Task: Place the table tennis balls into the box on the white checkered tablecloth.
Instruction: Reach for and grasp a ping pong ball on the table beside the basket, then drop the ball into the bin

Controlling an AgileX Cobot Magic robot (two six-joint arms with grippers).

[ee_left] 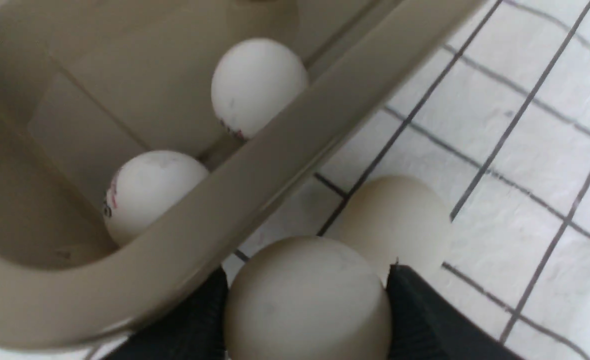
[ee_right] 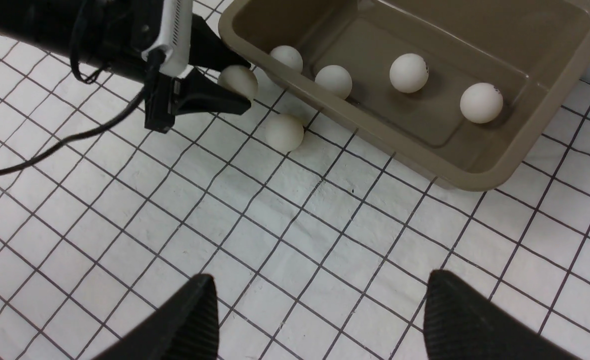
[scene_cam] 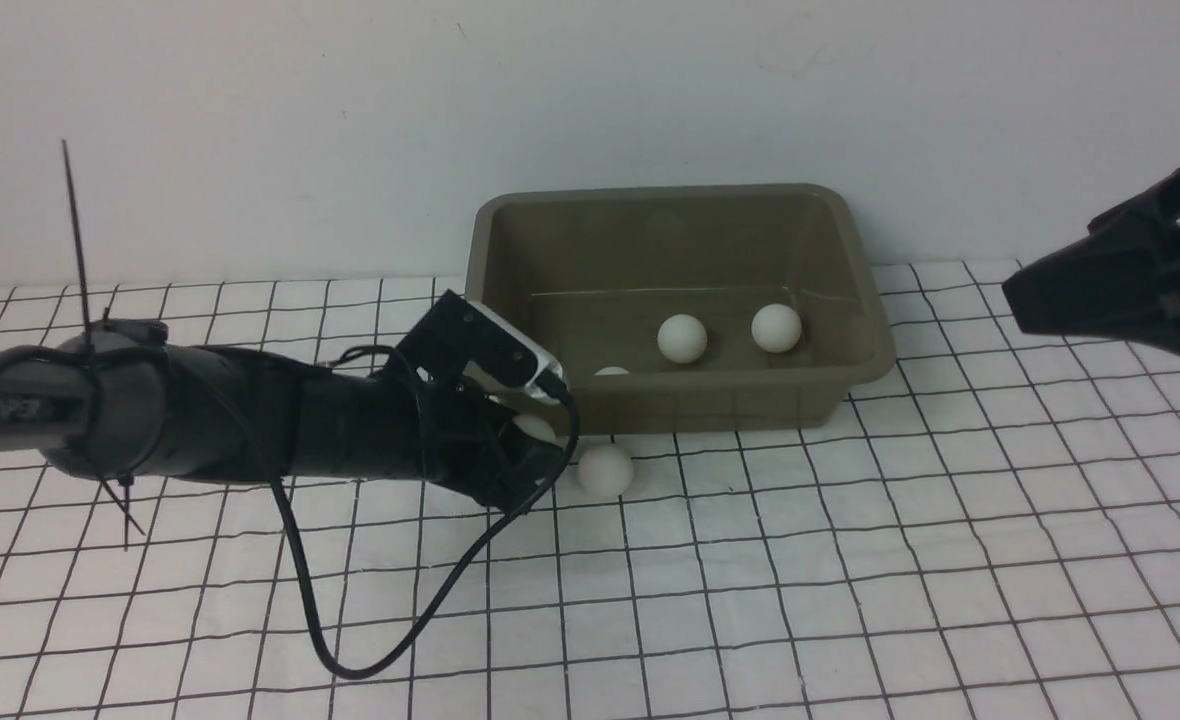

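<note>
Six table tennis balls (ee_right: 409,72): four in box (ee_right: 560,50), one on tablecloth (ee_right: 325,250), one pinched by left gripper (ee_right: 245,85); right gripper (ee_right: 320,280) wide apart, empty.

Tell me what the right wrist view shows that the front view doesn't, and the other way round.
Only the right wrist view: four balls inside the box, where the front view shows three, and the right gripper's open fingers. Only the front view: the back wall and a long stretch of the left arm. Both: the box, the loose ball on the tablecloth, and the held ball clamped in the left gripper.
</note>
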